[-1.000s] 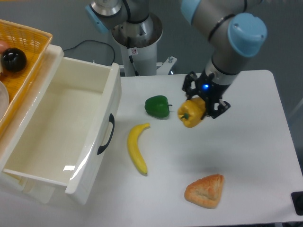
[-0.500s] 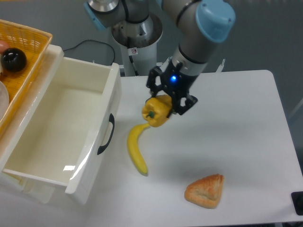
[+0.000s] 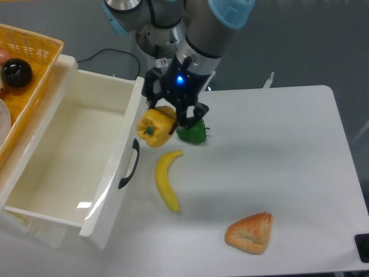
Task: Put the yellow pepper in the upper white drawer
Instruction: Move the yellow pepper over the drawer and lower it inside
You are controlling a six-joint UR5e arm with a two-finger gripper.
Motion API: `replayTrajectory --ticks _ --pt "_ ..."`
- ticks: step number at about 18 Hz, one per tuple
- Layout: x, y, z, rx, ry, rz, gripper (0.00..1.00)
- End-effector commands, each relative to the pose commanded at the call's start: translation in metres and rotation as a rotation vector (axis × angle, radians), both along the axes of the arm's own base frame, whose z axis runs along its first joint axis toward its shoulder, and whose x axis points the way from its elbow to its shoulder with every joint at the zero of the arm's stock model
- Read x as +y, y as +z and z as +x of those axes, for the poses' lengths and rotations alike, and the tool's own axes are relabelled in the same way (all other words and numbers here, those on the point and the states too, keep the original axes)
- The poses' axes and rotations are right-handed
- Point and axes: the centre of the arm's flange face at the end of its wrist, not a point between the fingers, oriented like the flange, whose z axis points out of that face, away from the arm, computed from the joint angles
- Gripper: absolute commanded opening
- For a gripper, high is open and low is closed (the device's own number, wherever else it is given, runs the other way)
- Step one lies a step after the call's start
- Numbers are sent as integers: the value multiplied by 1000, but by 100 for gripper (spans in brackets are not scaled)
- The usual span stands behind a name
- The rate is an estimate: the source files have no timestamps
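Carrying the yellow pepper (image 3: 155, 126) leftward, the tool (image 3: 170, 118) now hangs just at the front edge of the upper white drawer (image 3: 69, 167), where a second ago it was out over the middle of the table (image 3: 277, 161), well to the right of the green pepper (image 3: 193, 133). The tool is clamped on the pepper, which sits in the air above the table, right beside the drawer's dark handle (image 3: 130, 164) and not yet over the drawer's inside. Most of the travel looks done; what seems left is a short reach further left and a release. The pepper lies tipped on its side, its stem end facing down and to the left toward the drawer, so its long axis runs at a slant rather than upright. The banana (image 3: 166, 180) and the pastry (image 3: 250, 232) lie untouched below.
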Motion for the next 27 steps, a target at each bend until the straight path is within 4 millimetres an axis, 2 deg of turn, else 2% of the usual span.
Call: replayTrajectory --ticks 6,8,10,17,20,24,27 --pt "37 3 34 -87 58 51 18" --pt "57 -6 47 -65 18 67 18" --pt "67 -9 58 -52 -12 75 18" --pt "79 -26 85 5 -167 68 18" --pt "80 -35 91 51 -246 58 19" --pt "91 -50 105 101 -334 20 20" --pt "96 -61 108 136 -382 -11 20"
